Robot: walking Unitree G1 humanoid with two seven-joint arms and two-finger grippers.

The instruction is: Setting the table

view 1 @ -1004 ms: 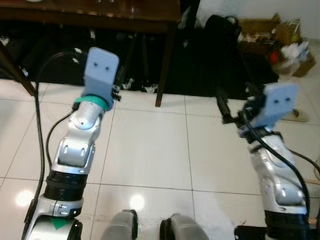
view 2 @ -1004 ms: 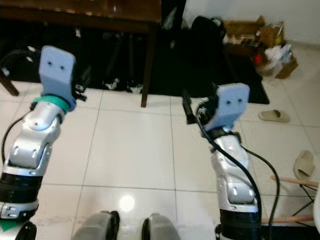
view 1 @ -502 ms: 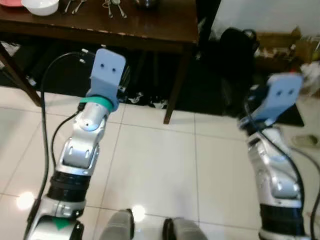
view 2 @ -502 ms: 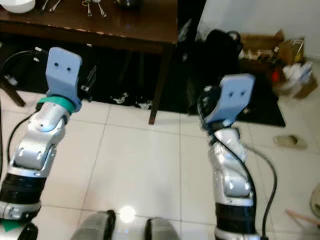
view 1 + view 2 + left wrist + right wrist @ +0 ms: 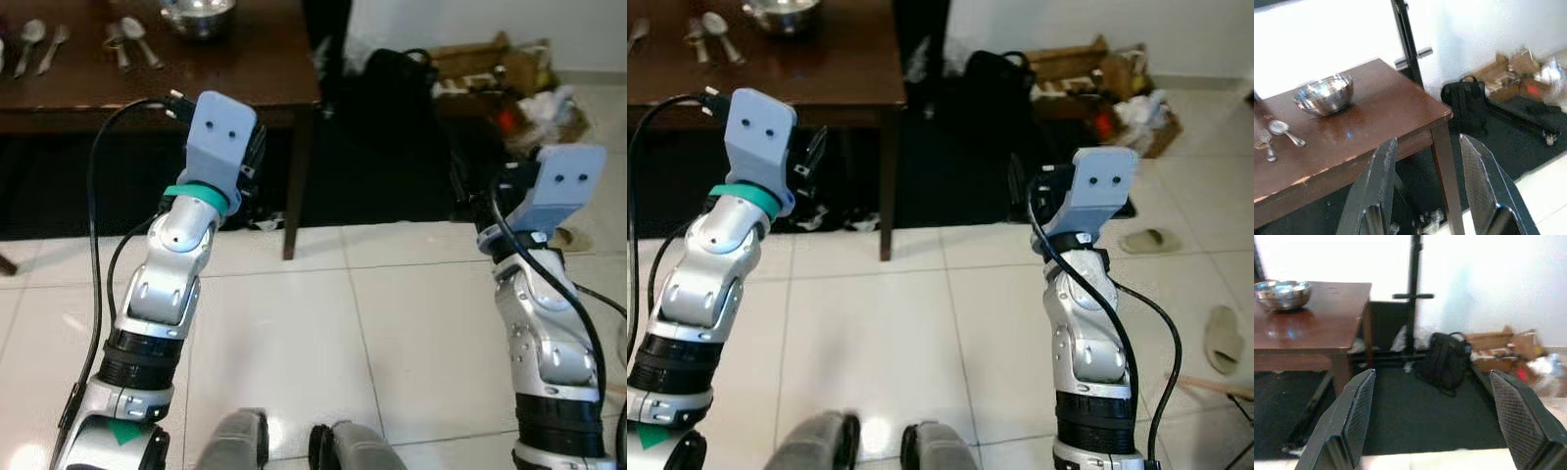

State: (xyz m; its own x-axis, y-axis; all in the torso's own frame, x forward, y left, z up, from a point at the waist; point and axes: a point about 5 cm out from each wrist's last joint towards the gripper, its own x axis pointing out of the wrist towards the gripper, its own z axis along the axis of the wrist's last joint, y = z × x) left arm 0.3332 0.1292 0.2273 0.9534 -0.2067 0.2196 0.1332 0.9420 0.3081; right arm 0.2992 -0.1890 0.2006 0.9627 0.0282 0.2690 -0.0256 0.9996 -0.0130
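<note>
Left wrist view — left pincer (image 5: 1425,191) gapes empty short of the counter (image 5: 1376,122); right pincer (image 5: 1435,416) wide too — walking closer risks striking the counter's corner

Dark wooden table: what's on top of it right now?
On the dark wooden table: a shiny metal bowl and several metal spoons to the robot's left of it. The tabletop runs past the frame edge, so anything further left can't be seen.

White glossy floor tiles (image 5: 294,323) meet a dark mat (image 5: 1415,431). A dark wooden table (image 5: 1381,117) stands before a white wall (image 5: 1488,279), cardboard boxes (image 5: 1087,64) nearby.
</note>
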